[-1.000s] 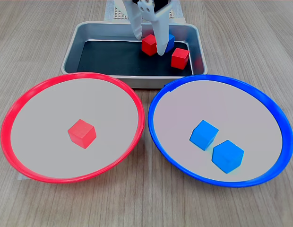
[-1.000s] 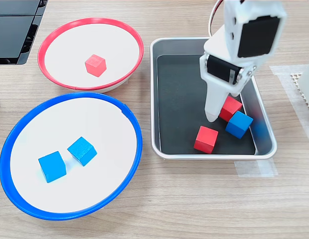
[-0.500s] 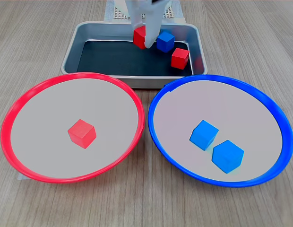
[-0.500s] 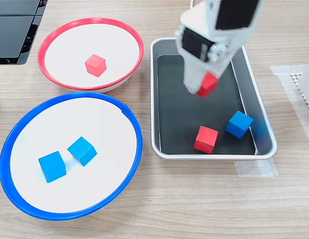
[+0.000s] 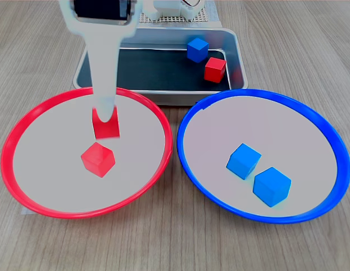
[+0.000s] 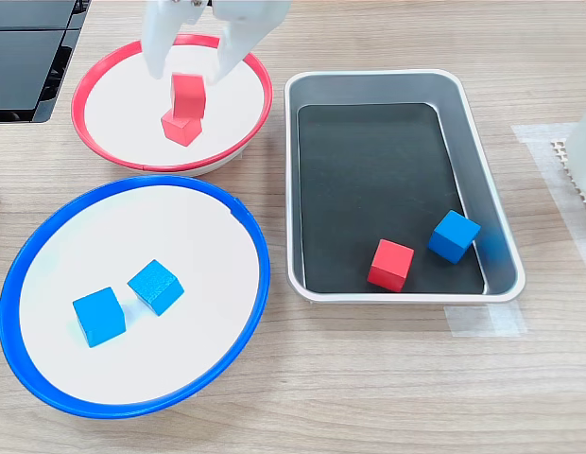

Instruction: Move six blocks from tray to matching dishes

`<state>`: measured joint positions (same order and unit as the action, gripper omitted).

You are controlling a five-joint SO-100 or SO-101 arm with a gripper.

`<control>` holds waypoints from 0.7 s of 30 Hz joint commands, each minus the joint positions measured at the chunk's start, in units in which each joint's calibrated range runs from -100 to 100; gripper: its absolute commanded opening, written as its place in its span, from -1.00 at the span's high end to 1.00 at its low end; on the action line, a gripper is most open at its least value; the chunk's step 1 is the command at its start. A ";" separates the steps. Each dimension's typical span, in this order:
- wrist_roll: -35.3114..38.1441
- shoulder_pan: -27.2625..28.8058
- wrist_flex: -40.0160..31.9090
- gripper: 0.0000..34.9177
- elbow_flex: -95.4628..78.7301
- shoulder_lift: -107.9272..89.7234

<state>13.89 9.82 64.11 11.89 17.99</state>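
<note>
gripper (image 6: pixel 191 68): fingers spread wide, either side of a red block
red block (image 6: pixel 188 94): just below the fingertips, over the red-rimmed dish (image 6: pixel 104 80), fingers not clearly gripping it

We see both exterior views bright and evenly lit, with only faint, soft shadows under the dishes. The tray (image 5: pixel 234 48) shows mild sheen on its metal walls. Static objects are sharp; the gripper (image 6: pixel 189 66) is slightly motion-blurred in both exterior views, its white body nearly washed out
</note>
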 commanded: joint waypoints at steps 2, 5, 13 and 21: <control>2.34 -1.02 -2.16 -0.02 -5.83 -6.18; 3.66 -3.56 -1.01 0.89 -15.30 -13.94; 1.37 -15.61 2.05 0.81 -43.89 -32.10; -16.75 -23.14 5.60 0.09 -50.35 -34.32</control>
<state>4.13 -11.33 66.97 -37.75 -14.49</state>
